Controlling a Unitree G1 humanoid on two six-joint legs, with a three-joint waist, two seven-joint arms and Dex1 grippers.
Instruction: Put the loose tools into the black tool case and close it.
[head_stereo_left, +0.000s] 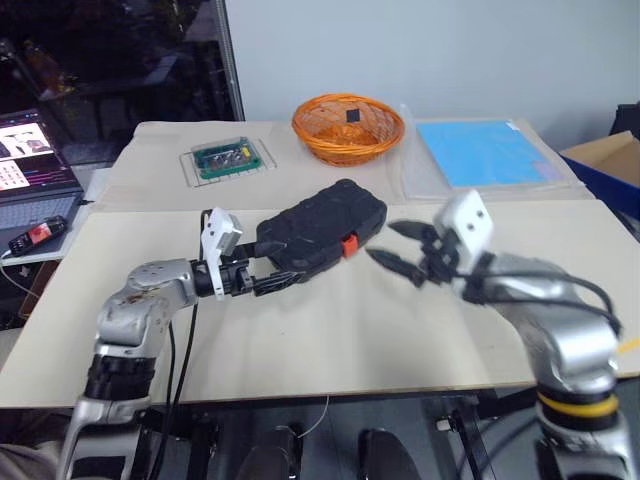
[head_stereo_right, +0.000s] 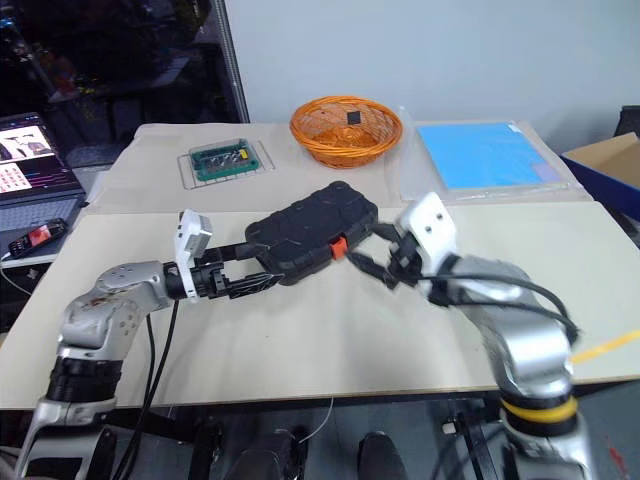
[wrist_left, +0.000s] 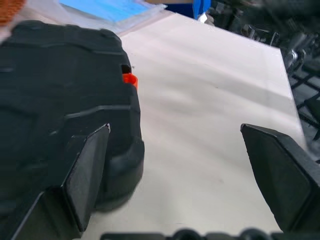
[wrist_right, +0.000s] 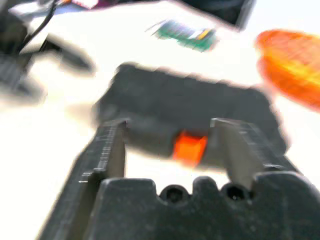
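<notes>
Now, closed ribbed black plastic tool case (head_stereo_left: 318, 228) w/ orange latch (head_stereo_left: 349, 245), left pincer (head_stereo_left: 277, 267) spread, right pincer (head_stereo_left: 398, 250) spread.

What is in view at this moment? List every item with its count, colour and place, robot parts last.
black tool case: one, black with an orange latch, lid shut, middle of the table.
table: one, beige top, under everything listed.
wicker basket: one, orange, far side, centre.
clear box: one, transparent with green contents, far side, left of the basket.
blue sheet: one, light blue, far right.
laptop: one, screen lit, beyond the table's left edge.
cardboard box: one, brown, far right edge.
left end effector: one, black fingers, open, at the case's near left end.
right end effector: one, black fingers, open, just right of the latch.
</notes>
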